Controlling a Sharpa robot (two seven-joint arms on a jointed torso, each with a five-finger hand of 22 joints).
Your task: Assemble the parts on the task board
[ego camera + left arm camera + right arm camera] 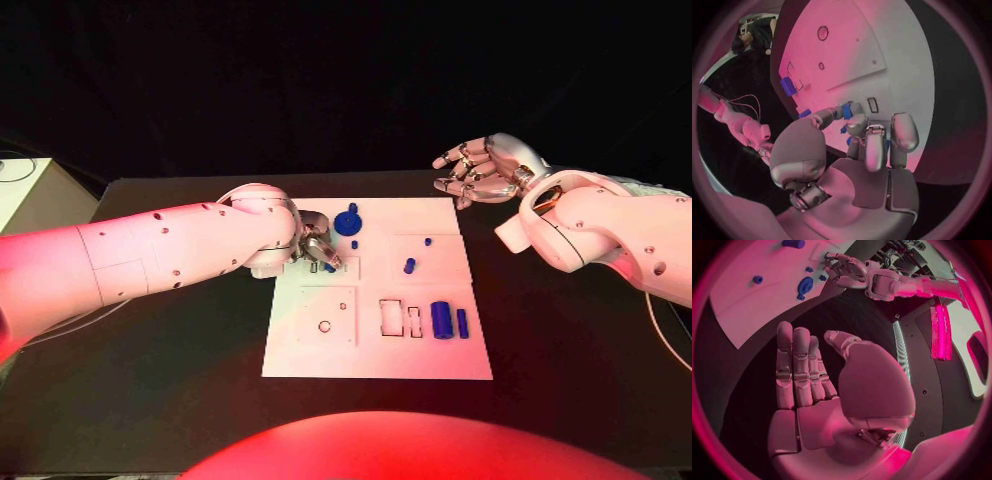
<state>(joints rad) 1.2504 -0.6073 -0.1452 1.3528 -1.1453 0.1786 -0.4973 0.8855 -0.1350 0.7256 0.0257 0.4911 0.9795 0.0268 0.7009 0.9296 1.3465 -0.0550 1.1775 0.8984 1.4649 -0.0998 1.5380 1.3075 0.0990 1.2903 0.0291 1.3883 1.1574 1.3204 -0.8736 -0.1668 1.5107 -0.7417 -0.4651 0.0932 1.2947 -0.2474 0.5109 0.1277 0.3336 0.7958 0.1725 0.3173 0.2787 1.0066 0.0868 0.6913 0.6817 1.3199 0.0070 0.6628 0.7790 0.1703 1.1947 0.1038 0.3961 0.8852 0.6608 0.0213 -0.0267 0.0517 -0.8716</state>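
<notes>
Left hand (306, 248) pinching blue part (329, 266); right hand (483, 168) raised, fingers apart

Two white arms with smooth rounded shells, dotted with small dark screw holes. Left hand (306, 247) and right hand (483, 168): silver metal, segmented fingers, rounded pale fingertip pads (904, 131), broad smooth palm plates, exposed metal knuckle hardware.

Left hand (307, 248) on task board (378, 362) (left side); right hand (483, 168) behind it.
</notes>
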